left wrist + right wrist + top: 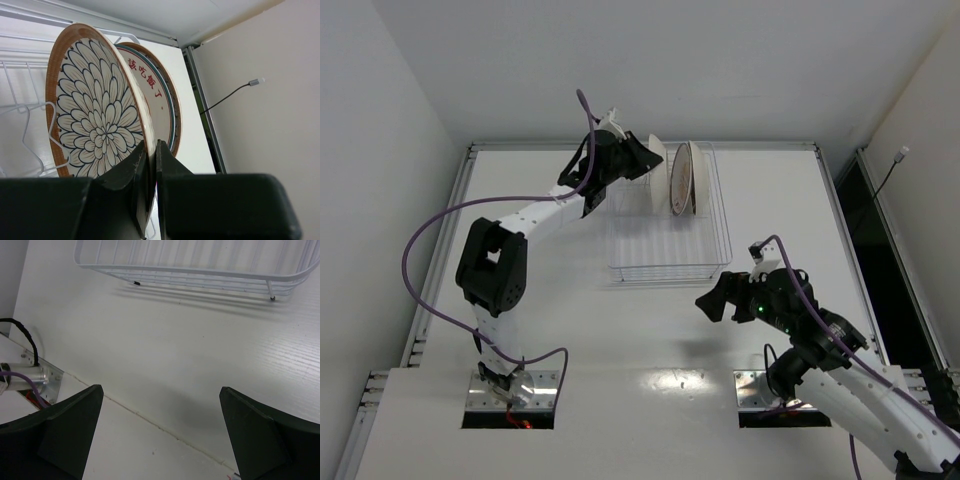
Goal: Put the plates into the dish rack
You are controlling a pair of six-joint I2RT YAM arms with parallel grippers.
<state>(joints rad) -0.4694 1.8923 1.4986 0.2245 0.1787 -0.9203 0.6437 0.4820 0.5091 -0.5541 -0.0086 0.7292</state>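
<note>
The dish rack [670, 240] of thin white wire stands at the back middle of the table. Two plates [682, 178] stand on edge in its far end. My left gripper [638, 157] is at the rack's far left corner, shut on the rim of a third plate [657, 150], which it holds upright. The left wrist view shows my left gripper [150, 146] pinching the brown-rimmed floral plate [95, 120], with a red-marked plate [159, 95] just behind it and rack wires [20, 107] at the left. My right gripper [715, 298] hovers open and empty over bare table, in front of the rack [200, 270].
A loose grey cable [890, 175] hangs on the right wall. Metal rails [450, 230] run along the table's sides. A purple cable [420, 250] loops from the left arm. The right arm's base plate [42, 380] sits near the table's front edge.
</note>
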